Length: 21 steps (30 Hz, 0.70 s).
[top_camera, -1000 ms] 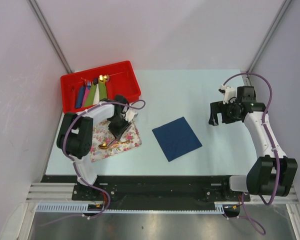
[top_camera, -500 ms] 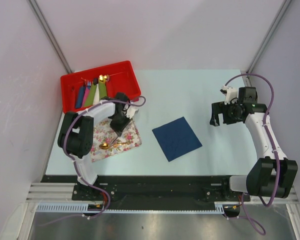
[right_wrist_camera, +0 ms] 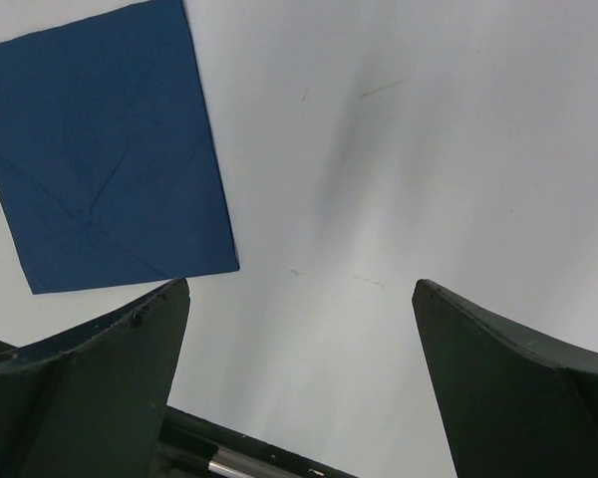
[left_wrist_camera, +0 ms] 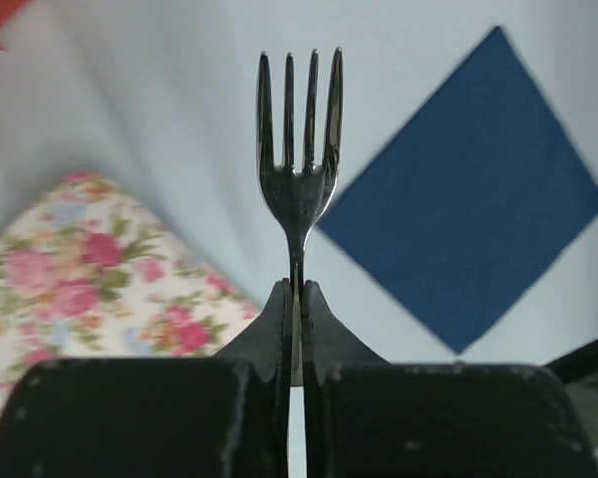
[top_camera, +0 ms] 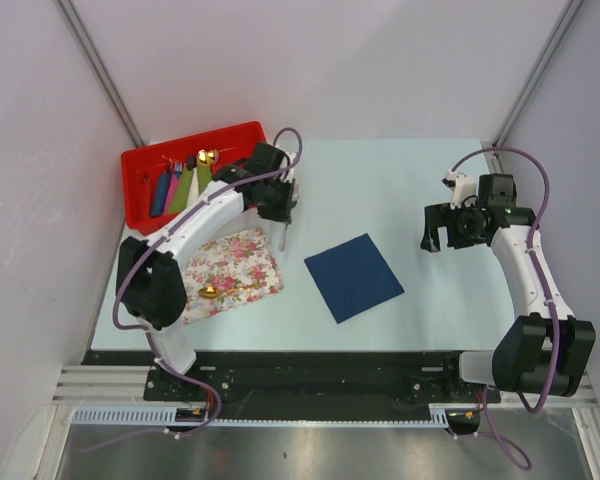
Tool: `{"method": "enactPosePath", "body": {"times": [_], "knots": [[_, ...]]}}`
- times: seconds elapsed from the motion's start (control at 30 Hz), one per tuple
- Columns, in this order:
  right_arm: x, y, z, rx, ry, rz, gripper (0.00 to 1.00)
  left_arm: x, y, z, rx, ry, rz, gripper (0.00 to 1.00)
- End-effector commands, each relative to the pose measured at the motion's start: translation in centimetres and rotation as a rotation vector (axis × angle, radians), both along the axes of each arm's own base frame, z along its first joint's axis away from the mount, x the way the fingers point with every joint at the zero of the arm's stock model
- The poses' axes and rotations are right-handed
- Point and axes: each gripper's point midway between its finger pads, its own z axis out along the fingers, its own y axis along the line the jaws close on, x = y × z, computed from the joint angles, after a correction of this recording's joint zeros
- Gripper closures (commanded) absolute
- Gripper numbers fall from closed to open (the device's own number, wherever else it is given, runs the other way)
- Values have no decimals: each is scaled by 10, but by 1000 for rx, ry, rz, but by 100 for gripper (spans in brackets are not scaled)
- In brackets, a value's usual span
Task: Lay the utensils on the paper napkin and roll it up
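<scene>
My left gripper (left_wrist_camera: pixel 298 291) is shut on the handle of the silvery fork (left_wrist_camera: pixel 298 149), whose tines point away from the wrist camera. In the top view the left gripper (top_camera: pixel 280 212) hangs over the bare table between the flowered tray and the navy paper napkin (top_camera: pixel 354 276), with the fork (top_camera: pixel 281 234) pointing down. The gold spoon (top_camera: pixel 225 290) lies on the tray. The napkin (left_wrist_camera: pixel 468 204) lies flat and unrolled. My right gripper (top_camera: pixel 435 232) stands open above the table to the right of the napkin (right_wrist_camera: pixel 105 149), with nothing between its fingers.
A pink-flowered tray (top_camera: pixel 220 258) lies at the front left. Behind it a red bin (top_camera: pixel 240 150) holds several coloured rolls (top_camera: pixel 184 184) with gold tips. The light blue table (top_camera: pixel 380 190) ends at a black rail in front.
The left gripper closed on the fork on the tray, lifted it and swung up and right, off the tray. The spoon stayed on the tray. The right arm barely moved.
</scene>
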Motion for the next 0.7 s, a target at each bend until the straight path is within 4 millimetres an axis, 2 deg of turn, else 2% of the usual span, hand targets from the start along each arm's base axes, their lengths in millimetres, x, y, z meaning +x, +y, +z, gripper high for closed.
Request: {"method": "enactPosePath", "body": {"times": [0.0, 0.03, 0.07, 0.13, 0.17, 0.2, 0.23, 0.27, 0.3, 0.33, 0.5, 0.67], "knots": [[8, -4, 15, -9, -57, -13, 0, -11, -73, 7, -199, 90, 92, 100], [8, -4, 15, -9, -57, -14, 0, -20, -92, 5, -199, 94, 60, 100], [8, -5, 15, -7, -58, -16, 0, -19, -98, -5, -168, 95, 69, 100], [9, -5, 14, 1, -57, -23, 0, -25, -125, -5, -189, 98, 41, 100], [9, -6, 14, 5, -58, -27, 0, -26, -135, -19, -181, 124, 34, 100], [10, -7, 13, 7, -59, -33, 0, -25, -150, -11, -215, 120, 11, 100], [10, -8, 14, 6, -60, -35, 0, -31, -163, -12, -208, 122, -20, 100], [10, -10, 14, 3, -59, -40, 0, -33, -168, -32, -158, 148, -28, 100], [11, -11, 14, 1, -58, -45, 0, -27, -179, -22, -165, 109, -43, 100], [12, -14, 15, -3, -59, -50, 0, -32, -187, -25, -149, 103, -59, 100], [16, -15, 14, 0, -56, -55, 0, -32, -211, -46, -99, 84, -101, 100], [17, -14, 14, 4, -49, -55, 0, -26, -217, -63, -53, 61, -107, 100]]}}
